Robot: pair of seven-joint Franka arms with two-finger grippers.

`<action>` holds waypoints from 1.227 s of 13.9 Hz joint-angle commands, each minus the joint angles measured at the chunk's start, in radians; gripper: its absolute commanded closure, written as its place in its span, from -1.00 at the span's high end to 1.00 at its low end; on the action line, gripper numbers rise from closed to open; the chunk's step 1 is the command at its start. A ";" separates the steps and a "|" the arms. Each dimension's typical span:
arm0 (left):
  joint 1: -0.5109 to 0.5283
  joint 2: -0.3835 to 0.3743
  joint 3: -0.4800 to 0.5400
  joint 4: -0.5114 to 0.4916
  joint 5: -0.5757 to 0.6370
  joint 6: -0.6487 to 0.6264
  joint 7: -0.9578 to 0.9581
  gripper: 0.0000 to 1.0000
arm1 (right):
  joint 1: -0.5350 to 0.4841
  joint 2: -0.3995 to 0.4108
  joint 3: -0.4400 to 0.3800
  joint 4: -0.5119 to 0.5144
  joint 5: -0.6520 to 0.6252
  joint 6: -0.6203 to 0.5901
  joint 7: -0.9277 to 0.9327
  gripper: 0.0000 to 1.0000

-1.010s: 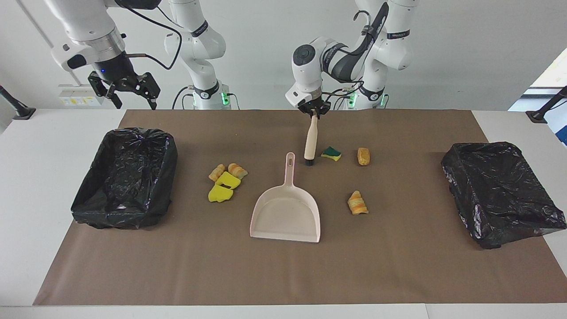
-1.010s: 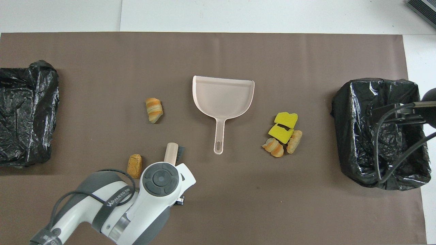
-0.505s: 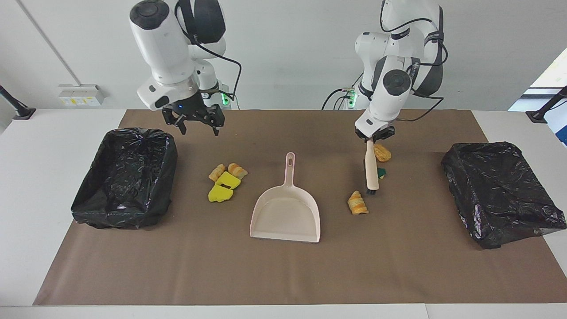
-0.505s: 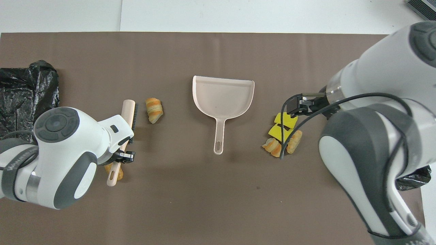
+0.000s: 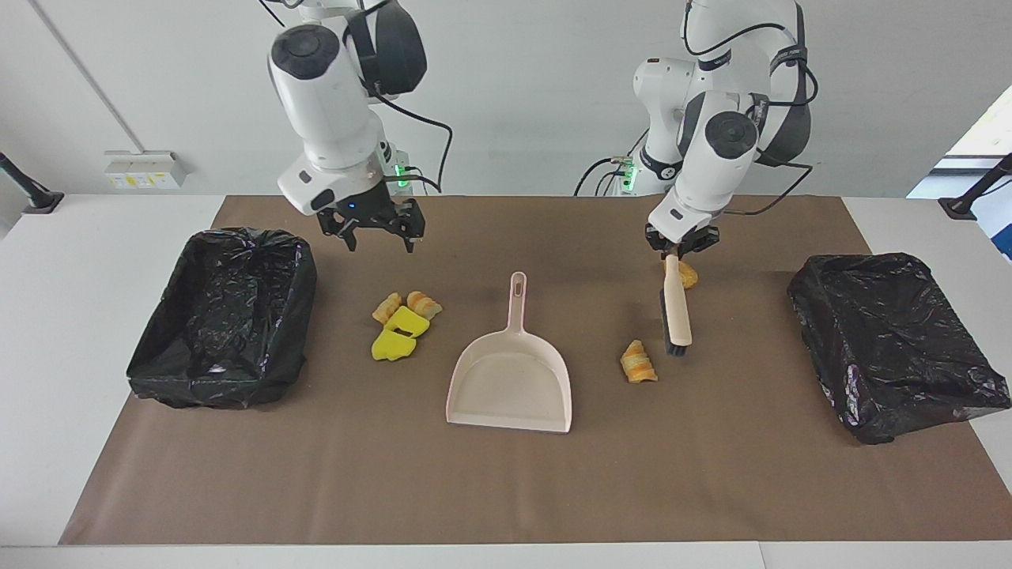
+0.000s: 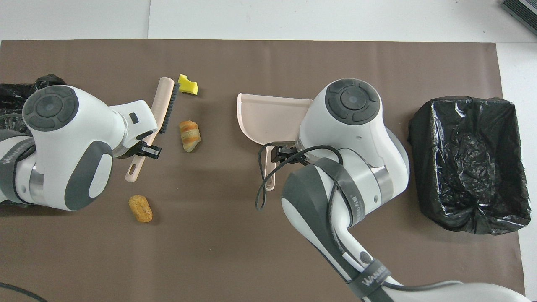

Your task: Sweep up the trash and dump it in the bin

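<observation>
Dustpan and brush, set-up for the sweep. Nearest the robots' edge of the mat [image 5: 506, 490], the left gripper [image 5: 680, 251] is pinched on the handle end of the brush [image 5: 677, 308], with a plain roll [image 6: 140, 208] lying just beside that end. The right gripper [image 5: 378, 233] hangs with fingers spread over the mat, close to the pile [image 5: 403, 324] of four pieces. The brush's long axis runs outward from the robots, bristles turned toward the dustpan [image 5: 510, 383]. The striped roll [image 5: 639, 362] lies between the bristles and the pan, and a yellow sponge bit [image 6: 187, 84] sits by the brush tip. The pan's handle points to the robots and its mouth away, so a sideways stroke would likely meet its side wall. The right arm is nearer the pan handle.
</observation>
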State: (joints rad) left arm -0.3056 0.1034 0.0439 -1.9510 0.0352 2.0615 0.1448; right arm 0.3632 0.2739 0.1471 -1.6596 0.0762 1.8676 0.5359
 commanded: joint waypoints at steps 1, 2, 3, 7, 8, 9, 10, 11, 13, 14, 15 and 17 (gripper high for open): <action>0.049 0.071 -0.013 0.070 0.008 0.096 0.200 -1.00 | 0.019 0.021 -0.003 -0.031 0.030 0.067 0.064 1.00; 0.058 0.109 -0.010 0.122 0.017 0.103 0.273 -1.00 | 0.028 0.027 -0.003 -0.034 0.031 0.079 0.064 1.00; 0.068 0.168 -0.010 0.208 0.015 0.095 0.348 -1.00 | 0.026 0.030 -0.004 -0.035 0.031 0.082 0.064 1.00; 0.094 0.363 -0.010 0.444 0.026 0.075 0.522 -1.00 | 0.066 0.097 -0.003 -0.042 0.031 0.168 0.067 1.00; 0.095 0.415 -0.010 0.508 0.040 0.072 0.583 -1.00 | 0.066 0.102 -0.003 -0.043 0.031 0.186 0.067 1.00; 0.095 0.473 -0.010 0.585 0.045 0.069 0.619 -1.00 | 0.066 0.102 -0.003 -0.046 0.031 0.186 0.065 1.00; 0.105 0.528 -0.010 0.653 0.046 0.074 0.649 -1.00 | 0.065 0.100 -0.003 -0.058 0.031 0.189 0.064 1.00; 0.105 0.583 -0.010 0.717 0.080 0.077 0.673 -1.00 | 0.066 0.096 -0.003 -0.074 0.031 0.197 0.065 1.00; 0.105 0.654 -0.016 0.774 0.158 0.104 0.729 -1.00 | 0.074 0.096 -0.003 -0.109 0.031 0.241 0.068 1.00; 0.106 0.657 -0.013 0.776 0.164 0.118 0.761 -1.00 | 0.074 0.093 -0.003 -0.123 0.031 0.260 0.062 0.95; 0.108 0.656 -0.010 0.774 0.166 0.112 0.788 -1.00 | 0.074 0.093 -0.003 -0.124 0.031 0.260 0.055 0.62; 0.106 0.650 -0.013 0.764 0.166 0.108 0.796 -1.00 | 0.075 0.096 -0.003 -0.126 0.031 0.268 0.052 -0.54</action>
State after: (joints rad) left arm -0.2127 0.7443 0.0427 -1.2218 0.1816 2.1748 0.9121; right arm 0.4372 0.3851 0.1457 -1.7585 0.0902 2.1054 0.5854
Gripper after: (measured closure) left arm 0.736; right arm 0.123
